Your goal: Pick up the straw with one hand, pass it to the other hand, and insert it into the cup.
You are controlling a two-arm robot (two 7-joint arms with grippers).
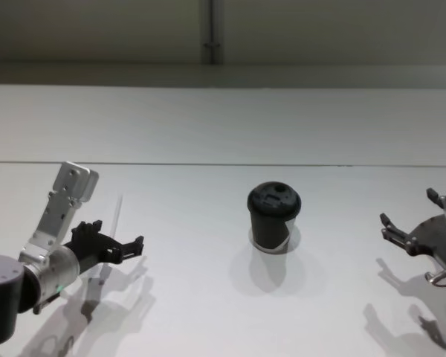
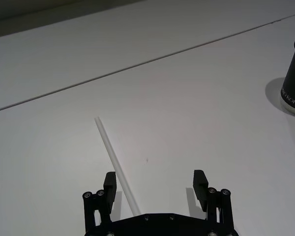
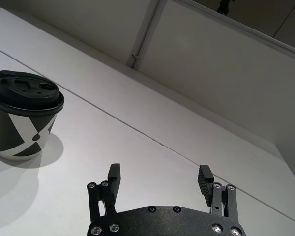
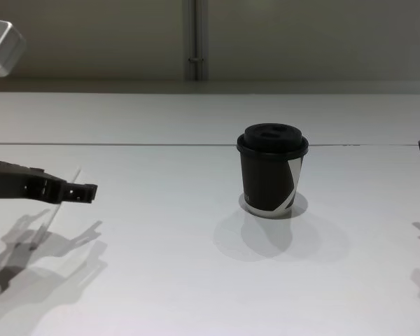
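Note:
The straw, a thin white tube, lies flat on the white table at the left. My left gripper hovers low over it, open; in the left wrist view the straw runs between the fingers, close beside one fingertip, untouched. In the chest view the left gripper enters from the left, with the straw just behind it. The cup, dark with white stripes and a black domed lid, stands upright mid-table. My right gripper is held open at the right, well away from the cup.
A thin dark seam crosses the table behind the cup. A grey wall with a vertical strip rises beyond the far edge. Bare tabletop lies between the straw and the cup.

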